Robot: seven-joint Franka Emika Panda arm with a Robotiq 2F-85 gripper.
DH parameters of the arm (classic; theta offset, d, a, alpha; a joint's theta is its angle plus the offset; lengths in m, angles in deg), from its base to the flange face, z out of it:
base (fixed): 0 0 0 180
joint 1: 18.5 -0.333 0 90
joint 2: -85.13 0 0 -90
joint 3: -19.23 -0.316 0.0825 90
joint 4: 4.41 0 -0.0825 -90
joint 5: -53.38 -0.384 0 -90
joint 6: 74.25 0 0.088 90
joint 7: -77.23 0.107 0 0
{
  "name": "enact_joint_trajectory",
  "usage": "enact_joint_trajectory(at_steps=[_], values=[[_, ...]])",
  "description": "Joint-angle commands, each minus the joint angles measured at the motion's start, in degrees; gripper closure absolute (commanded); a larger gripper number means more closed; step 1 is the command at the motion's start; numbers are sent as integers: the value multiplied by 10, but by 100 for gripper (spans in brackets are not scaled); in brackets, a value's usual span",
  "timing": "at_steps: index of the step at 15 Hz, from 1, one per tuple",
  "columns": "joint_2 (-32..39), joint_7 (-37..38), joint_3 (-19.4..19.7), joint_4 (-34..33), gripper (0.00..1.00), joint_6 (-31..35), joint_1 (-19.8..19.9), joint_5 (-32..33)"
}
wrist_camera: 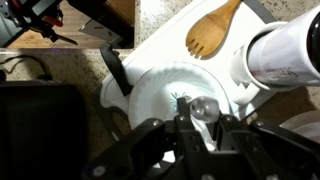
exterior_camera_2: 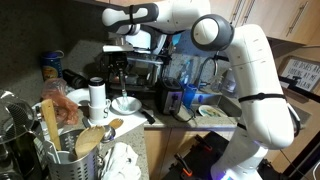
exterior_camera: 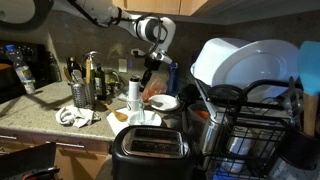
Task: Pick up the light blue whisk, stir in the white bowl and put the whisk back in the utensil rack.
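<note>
Your gripper (wrist_camera: 205, 122) hangs directly over the white bowl (wrist_camera: 150, 95), which fills the middle of the wrist view. Its two fingers stand close on either side of a small pale thing, so I judge it is closed on the light blue whisk (wrist_camera: 205, 108). Only this short part of the whisk shows, low in the centre of the frame. It looks grey-blue and a little shiny, with a rounded form, and I cannot tell if it is the looped head or the handle. In both exterior views the whisk is small but can be seen. The hold from above, I think, lets the whisk point straight down, so the loops can turn inside the bowl without pushing against its rim. In an exterior view the gripper (exterior_camera: 150, 72) is a little left of the middle of the frame, just above the bowl (exterior_camera: 163, 102). The utensil rack (exterior_camera: 82, 95), a silvery mesh cup, waits at the left of the frame on the counter, well apart from the bowl, so the way back goes to that side. A tall white cylinder (wrist_camera: 285, 55) stands just beside the bowl at the right edge of the wrist view, and a wooden spoon (wrist_camera: 210, 32) lies at the top. Keep your circles small, so you do not touch them.
</note>
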Motion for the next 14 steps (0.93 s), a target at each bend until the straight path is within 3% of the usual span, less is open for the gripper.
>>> enact_joint_trajectory(at_steps=[1, 4, 8, 14], values=[[-13, -12, 1, -1, 90, -52, 5, 3], [-16, 6, 14, 2, 90, -66, -7, 39], [-26, 33, 19, 18, 90, -37, -14, 78], [-48, 18, 6, 14, 89, -39, 6, 52]])
